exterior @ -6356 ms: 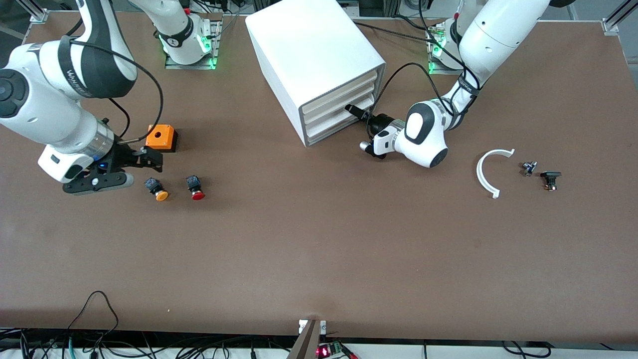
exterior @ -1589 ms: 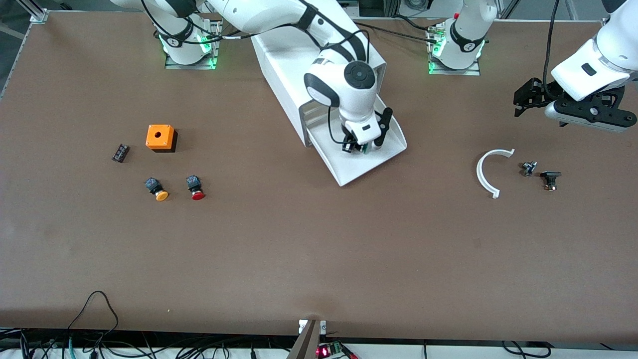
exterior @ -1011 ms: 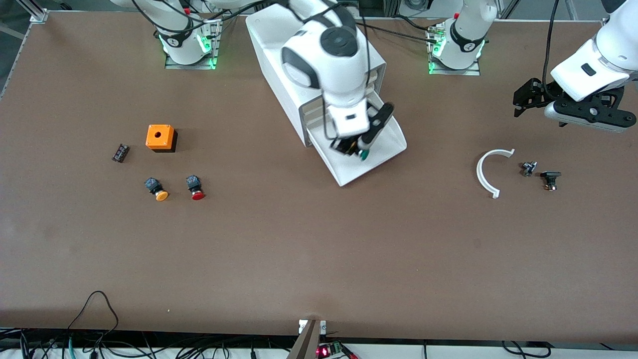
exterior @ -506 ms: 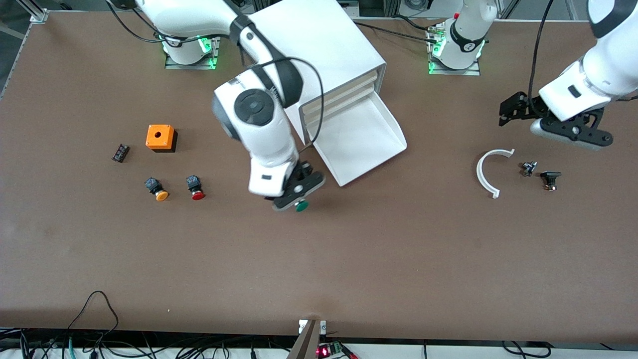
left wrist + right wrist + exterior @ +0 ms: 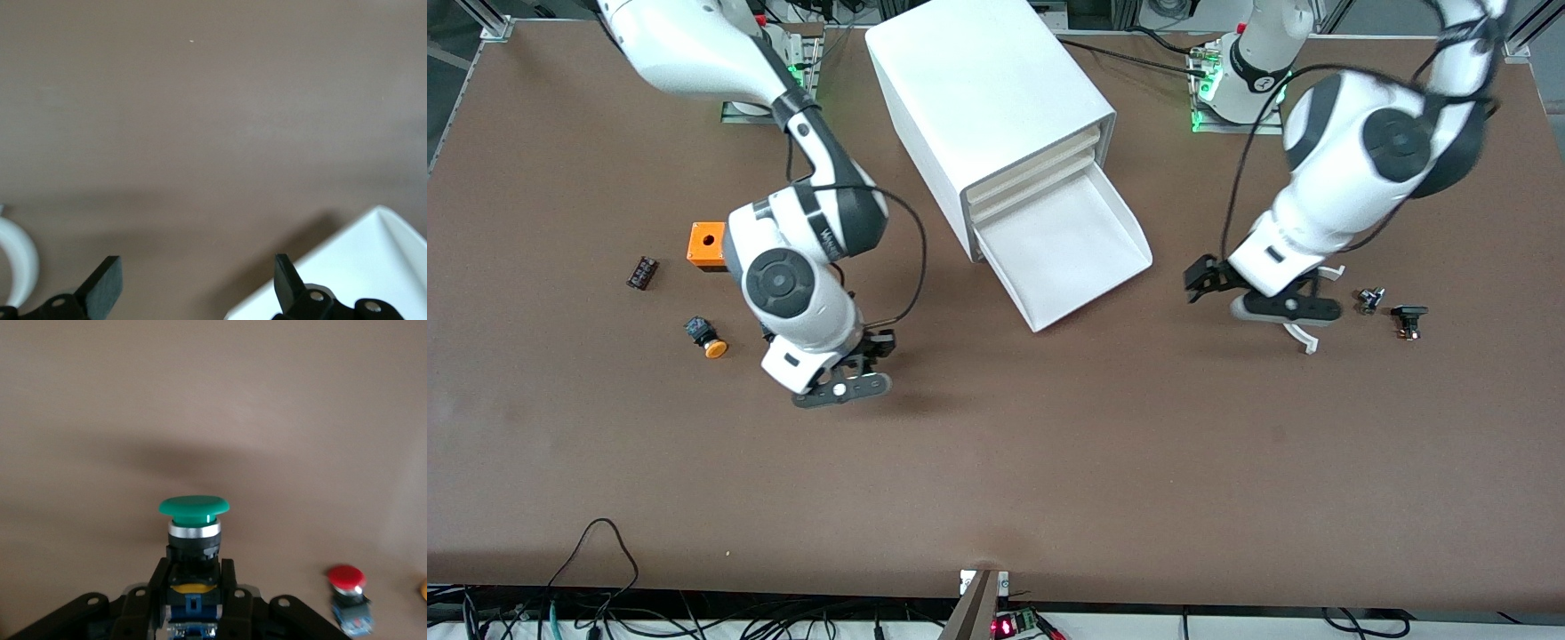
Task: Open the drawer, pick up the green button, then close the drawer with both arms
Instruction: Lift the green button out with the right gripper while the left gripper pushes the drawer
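Note:
The drawer [image 5: 1069, 252], lowest of the white cabinet [image 5: 987, 98], stands pulled out with nothing showing in its tray. My right gripper [image 5: 843, 388] hangs low over the table toward the right arm's end from the drawer, shut on the button [image 5: 194, 510]. Its green cap points away from the fingers [image 5: 227, 583], which clamp its black body. In the front view the button is hidden under the hand. My left gripper [image 5: 1208, 283] is open with nothing in it, high over the table beside the drawer's front corner [image 5: 363, 263].
A red-capped button [image 5: 347, 581] lies close to my right gripper, hidden by the arm in the front view. An orange-capped button [image 5: 707, 338], an orange box [image 5: 705, 242] and a small black part [image 5: 641, 271] lie nearby. A white arc [image 5: 1309, 340] and two small parts [image 5: 1369, 300] lie under the left arm.
My right gripper lifted the button out of the drawer and carried it toward the right arm's end. The left arm rose from the drawer and moved out toward the white arc.

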Robot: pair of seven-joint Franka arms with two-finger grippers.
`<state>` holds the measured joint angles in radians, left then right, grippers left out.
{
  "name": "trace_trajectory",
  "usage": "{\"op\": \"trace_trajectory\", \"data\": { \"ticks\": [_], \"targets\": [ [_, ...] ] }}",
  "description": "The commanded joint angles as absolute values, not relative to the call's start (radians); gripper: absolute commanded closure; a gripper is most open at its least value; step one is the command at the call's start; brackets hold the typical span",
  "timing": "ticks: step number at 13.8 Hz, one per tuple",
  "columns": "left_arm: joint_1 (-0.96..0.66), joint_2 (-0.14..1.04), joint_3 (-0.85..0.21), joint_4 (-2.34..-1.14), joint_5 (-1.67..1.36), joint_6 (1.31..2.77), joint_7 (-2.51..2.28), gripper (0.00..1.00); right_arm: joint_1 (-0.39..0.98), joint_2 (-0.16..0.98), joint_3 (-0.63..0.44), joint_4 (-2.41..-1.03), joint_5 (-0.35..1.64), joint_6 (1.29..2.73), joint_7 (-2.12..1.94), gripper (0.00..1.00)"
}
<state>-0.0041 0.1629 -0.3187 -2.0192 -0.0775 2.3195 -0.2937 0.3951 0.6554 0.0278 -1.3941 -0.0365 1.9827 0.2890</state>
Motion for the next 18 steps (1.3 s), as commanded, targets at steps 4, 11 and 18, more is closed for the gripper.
{"op": "trace_trajectory", "data": {
  "ticks": [4,11,18],
  "targets": [
    [-0.067,0.368,-0.321,-2.071,-0.097,2.614,-0.455,0.00,0.319,0.580,0.040,-1.707,-0.038,2.136,0.327,0.82],
    [-0.205,0.423,-0.268,-2.141,-0.178,2.629,-0.612,0.00,0.322,0.581,0.058,-1.859,-0.022,2.367,0.438,0.15],
    [-0.256,0.293,-0.357,-2.252,-0.178,2.512,-0.634,0.00,0.319,0.519,0.064,-1.623,0.006,2.065,0.572,0.00]
  ]
}}
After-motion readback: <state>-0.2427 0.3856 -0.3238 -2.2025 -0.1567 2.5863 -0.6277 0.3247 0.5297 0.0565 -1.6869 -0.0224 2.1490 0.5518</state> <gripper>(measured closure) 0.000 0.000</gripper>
